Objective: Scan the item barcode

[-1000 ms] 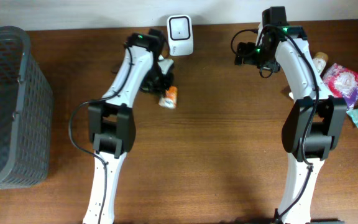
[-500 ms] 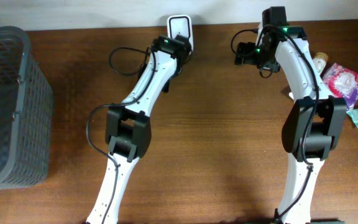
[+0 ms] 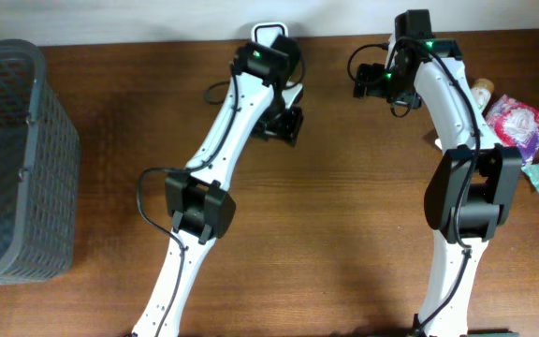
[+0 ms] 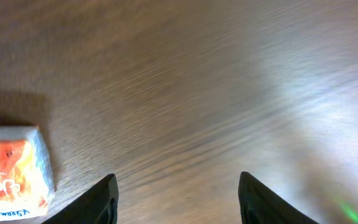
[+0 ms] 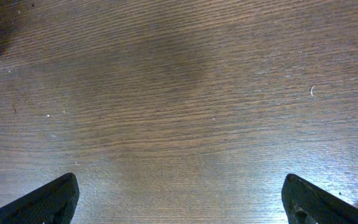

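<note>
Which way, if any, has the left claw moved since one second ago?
Yes. The left claw went rightward: from left of the white scanner to slightly right of it.

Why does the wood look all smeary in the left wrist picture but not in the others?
Left wrist view: motion blur streaks the table grain and softens the orange packet, with white glare at right. Right wrist view: grain is sharp, with a soft dark shadow in the middle. Overhead view: crisp, evenly lit.
</note>
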You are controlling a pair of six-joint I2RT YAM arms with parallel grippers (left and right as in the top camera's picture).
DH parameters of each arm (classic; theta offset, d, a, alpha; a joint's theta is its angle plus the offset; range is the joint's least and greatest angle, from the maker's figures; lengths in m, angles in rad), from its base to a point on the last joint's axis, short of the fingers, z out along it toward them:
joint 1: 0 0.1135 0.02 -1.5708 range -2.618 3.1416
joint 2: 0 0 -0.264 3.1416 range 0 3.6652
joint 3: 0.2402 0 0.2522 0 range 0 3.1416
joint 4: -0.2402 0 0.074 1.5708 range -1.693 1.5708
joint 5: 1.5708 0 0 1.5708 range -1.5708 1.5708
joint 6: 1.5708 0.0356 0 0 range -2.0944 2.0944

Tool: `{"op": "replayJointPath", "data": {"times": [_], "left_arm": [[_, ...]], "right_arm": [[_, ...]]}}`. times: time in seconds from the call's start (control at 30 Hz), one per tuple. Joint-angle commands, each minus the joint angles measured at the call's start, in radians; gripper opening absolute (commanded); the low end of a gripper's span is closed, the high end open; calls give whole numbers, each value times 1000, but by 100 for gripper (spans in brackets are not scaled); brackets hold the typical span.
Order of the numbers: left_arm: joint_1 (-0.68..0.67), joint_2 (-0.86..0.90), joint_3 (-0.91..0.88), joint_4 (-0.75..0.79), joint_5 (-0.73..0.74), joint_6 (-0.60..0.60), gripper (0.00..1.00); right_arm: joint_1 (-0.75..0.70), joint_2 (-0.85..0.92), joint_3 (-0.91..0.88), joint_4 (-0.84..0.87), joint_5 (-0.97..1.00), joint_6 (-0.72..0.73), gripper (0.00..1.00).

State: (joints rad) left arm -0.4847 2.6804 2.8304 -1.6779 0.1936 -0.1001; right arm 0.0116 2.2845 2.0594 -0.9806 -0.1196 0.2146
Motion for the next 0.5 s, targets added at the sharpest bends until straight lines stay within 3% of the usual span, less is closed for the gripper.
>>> {"op": "replayJointPath", "data": {"times": [0.0, 0.1, 0.17, 0.23, 0.33, 0.4, 0.47], "left_arm": [[87, -34, 148, -11, -26, 45, 99], [270, -45, 147, -10, -221, -41, 99], [367, -42, 132, -7, -235, -41, 99], [403, -42, 121, -8, -236, -41, 99], [412, -42, 109, 1, -270, -41, 99], [412, -42, 108, 13, -270, -41, 99], [412, -42, 98, 19, -270, -42, 99]], "right_arm": [[-1, -4, 5, 1, 12, 10, 99], [-1, -4, 5, 1, 12, 10, 99], [-1, -4, 5, 1, 12, 10, 99], [0, -4, 5, 68, -69, 37, 99], [25, -4, 5, 46, -563, 37, 99], [101, -3, 2, 7, -538, 37, 99], [213, 0, -6, 8, -461, 66, 88]]}}
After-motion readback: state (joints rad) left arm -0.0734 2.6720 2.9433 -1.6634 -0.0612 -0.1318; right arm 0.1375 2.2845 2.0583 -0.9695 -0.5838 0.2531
